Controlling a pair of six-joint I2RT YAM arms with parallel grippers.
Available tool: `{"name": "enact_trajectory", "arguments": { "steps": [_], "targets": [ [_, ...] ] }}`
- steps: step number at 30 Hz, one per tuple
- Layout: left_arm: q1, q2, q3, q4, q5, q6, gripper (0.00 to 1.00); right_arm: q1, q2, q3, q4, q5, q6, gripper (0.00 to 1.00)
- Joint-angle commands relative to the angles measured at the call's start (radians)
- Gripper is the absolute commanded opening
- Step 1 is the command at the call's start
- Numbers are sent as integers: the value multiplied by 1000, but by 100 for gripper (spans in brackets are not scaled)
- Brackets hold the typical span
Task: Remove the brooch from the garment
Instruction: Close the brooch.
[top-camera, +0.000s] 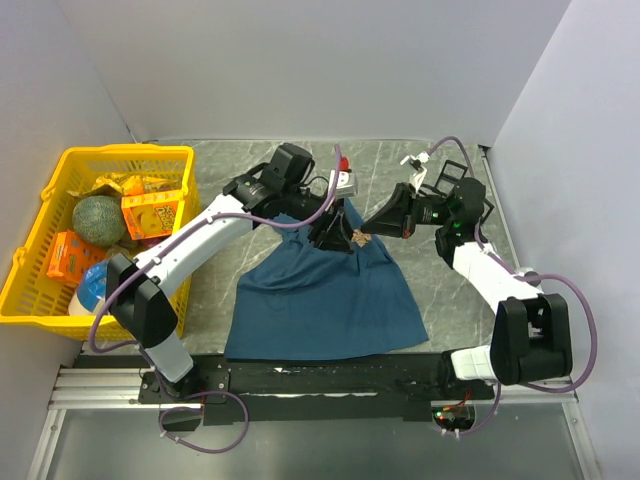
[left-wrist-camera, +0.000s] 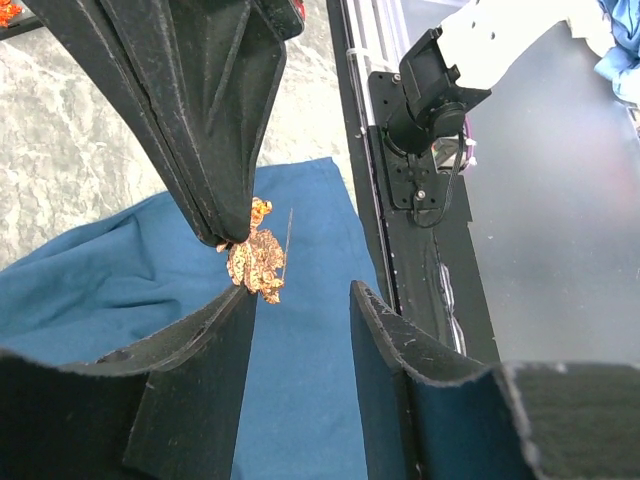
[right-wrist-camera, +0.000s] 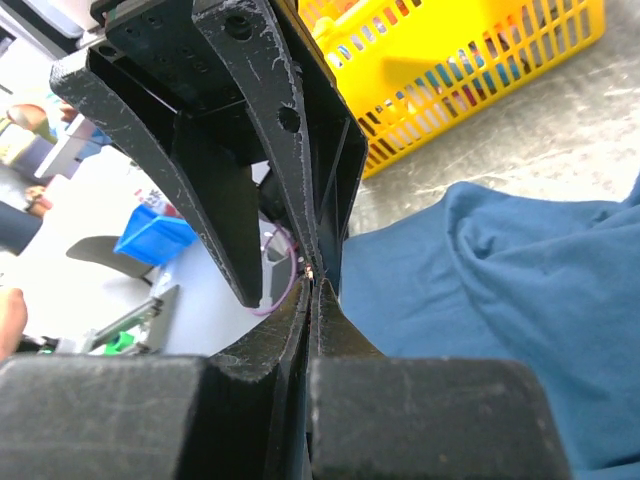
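The teal-blue T-shirt (top-camera: 325, 295) lies spread on the table, its top edge bunched under both grippers. The small gold brooch (top-camera: 362, 237) is held up in the air, well above the shirt. In the left wrist view the brooch (left-wrist-camera: 255, 258) hangs over the shirt (left-wrist-camera: 300, 400), pinched at its upper edge by my right gripper (left-wrist-camera: 232, 240), with a thin pin showing beside it. My right gripper (right-wrist-camera: 313, 285) is shut, a gold sliver between its tips. My left gripper (left-wrist-camera: 300, 290) is open and empty, just beside the brooch, over the cloth. The brooch is no longer pinned to the cloth.
A yellow basket (top-camera: 130, 152) stands at the left with a green melon (top-camera: 100, 220) and orange boxes (top-camera: 155, 212). A black rail (top-camera: 330, 375) runs along the near edge. Walls close in at the back and right.
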Motion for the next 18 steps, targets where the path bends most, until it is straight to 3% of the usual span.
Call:
{"name": "enact_trajectory", "arguments": {
  "steps": [1, 11, 18],
  "targets": [
    [-1, -14, -8, 50, 100, -22, 47, -12, 23, -10, 132, 30, 60, 0],
    [1, 92, 60, 87, 116, -109, 37, -12, 15, -30, 38, 50, -57, 0],
    [1, 98, 48, 122, 89, -140, 37, -12, -11, -25, -70, 79, -155, 0]
  ]
}}
